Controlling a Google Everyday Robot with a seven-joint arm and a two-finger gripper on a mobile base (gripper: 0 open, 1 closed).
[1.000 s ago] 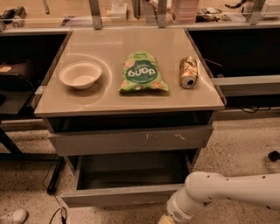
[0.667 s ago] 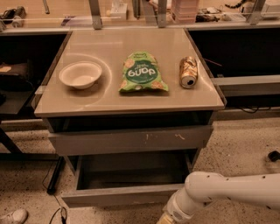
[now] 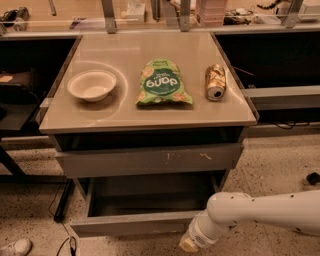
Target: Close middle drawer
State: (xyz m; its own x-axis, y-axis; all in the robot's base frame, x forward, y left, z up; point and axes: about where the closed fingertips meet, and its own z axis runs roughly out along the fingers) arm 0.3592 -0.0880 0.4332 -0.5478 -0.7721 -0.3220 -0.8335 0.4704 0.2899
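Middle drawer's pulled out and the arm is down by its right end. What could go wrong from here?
1. The hand sits low by the middle drawer, at the right end of its front; an off-centre push may skew and jam it.
2. From there it might slip under the front.
3. A hard shove could roll the can lying sideways near the right edge of the table.

A pale speckled floor [image 3: 280,165] lies under warm, dim light. A beige tabletop [image 3: 150,112] stands against a long counter [image 3: 65,24] with metal posts [image 3: 108,15]. Dark recesses open on both sides, with a grey shelf [image 3: 280,95] on the right. A cable [image 3: 64,243] and a white shoe [image 3: 15,247] lie lower left. The gripper [image 3: 186,245] is at the bottom edge.
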